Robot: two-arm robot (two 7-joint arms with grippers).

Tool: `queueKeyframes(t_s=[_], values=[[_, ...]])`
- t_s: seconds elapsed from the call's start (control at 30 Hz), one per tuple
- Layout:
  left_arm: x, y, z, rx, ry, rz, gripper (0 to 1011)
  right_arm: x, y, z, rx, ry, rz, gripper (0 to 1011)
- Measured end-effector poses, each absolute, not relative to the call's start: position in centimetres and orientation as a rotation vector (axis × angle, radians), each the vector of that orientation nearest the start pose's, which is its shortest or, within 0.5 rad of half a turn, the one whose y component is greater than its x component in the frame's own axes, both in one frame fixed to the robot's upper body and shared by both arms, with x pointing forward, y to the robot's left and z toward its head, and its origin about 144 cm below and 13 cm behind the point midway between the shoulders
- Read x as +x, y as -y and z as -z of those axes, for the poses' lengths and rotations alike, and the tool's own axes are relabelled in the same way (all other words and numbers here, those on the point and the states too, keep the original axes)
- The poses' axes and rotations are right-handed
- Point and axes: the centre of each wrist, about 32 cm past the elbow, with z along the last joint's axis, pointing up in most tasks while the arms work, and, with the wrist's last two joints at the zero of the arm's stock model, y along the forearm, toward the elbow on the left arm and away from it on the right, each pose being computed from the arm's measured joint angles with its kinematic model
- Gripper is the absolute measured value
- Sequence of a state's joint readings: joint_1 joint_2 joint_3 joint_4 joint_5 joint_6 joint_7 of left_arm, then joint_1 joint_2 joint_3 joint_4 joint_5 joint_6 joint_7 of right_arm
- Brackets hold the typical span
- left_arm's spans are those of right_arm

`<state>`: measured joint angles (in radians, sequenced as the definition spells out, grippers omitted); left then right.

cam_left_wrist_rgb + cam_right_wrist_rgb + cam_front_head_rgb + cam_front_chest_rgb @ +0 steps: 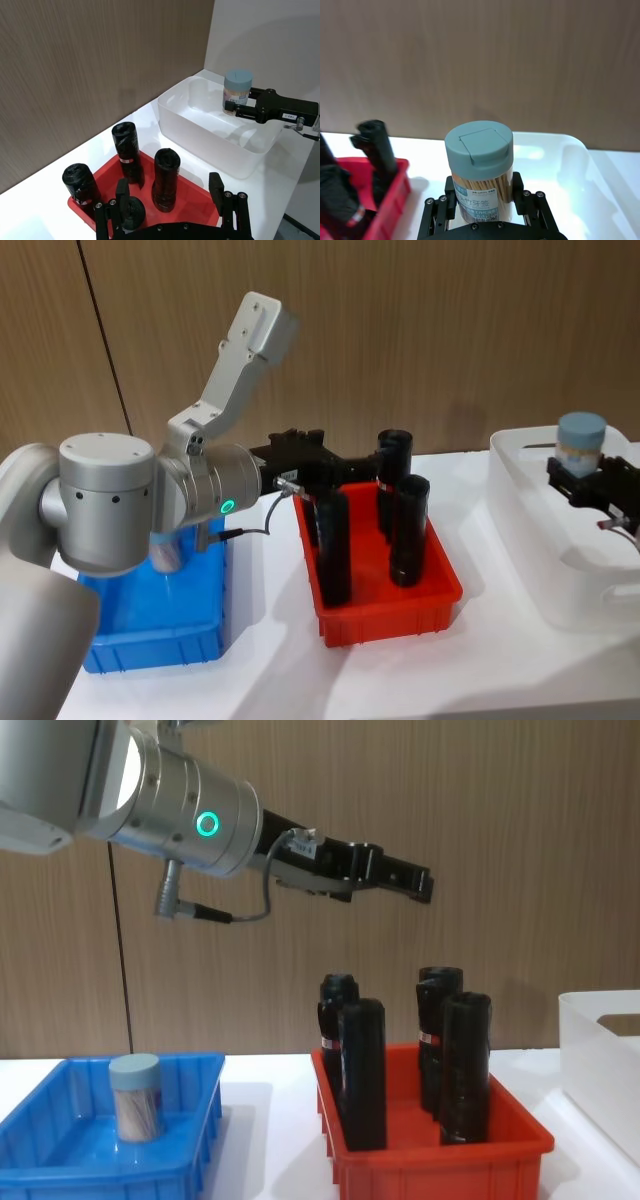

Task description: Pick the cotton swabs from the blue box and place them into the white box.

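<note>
My right gripper (590, 486) is shut on a cotton swab jar (582, 444) with a pale blue-grey lid, held upright above the white box (530, 540). The right wrist view shows the jar (479, 170) between the fingers (449, 194), swab sticks visible inside. From the left wrist view the same jar (238, 90) hangs over the white box (200, 125). Another cotton swab jar (135, 1098) stands in the blue box (60, 1160) at the left. My left gripper (330, 466) hovers open and empty above the red bin.
A red bin (440, 595) with several tall black cylinders (408, 530) sits between the blue box (150, 635) and the white box. A wood-panelled wall runs behind the white table. My left arm's bulky joint (105, 500) overhangs the blue box.
</note>
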<state>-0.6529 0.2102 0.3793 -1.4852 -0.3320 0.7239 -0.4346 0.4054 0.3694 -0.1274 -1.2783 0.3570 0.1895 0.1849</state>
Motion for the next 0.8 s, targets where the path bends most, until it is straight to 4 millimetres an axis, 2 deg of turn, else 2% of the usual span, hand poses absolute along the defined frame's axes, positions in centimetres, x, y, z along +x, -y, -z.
queueKeyframes(t_s=[0.3,0.7,0.8], values=[[58.2,-17.7,-134.5,0.258,-0.143,-0.797,1004,57.7,35.0,-120.4,-0.169,-0.131,1.434,641],[58.2,-17.7,-134.5,0.258,-0.143,-0.797,1004,59.2,36.6,-119.1,-0.216,-0.205,1.453,641],[58.2,-17.7,-134.5,0.258,-0.143,-0.797,1004,59.4,36.8,-118.9,-0.219,-0.214,1.453,695]])
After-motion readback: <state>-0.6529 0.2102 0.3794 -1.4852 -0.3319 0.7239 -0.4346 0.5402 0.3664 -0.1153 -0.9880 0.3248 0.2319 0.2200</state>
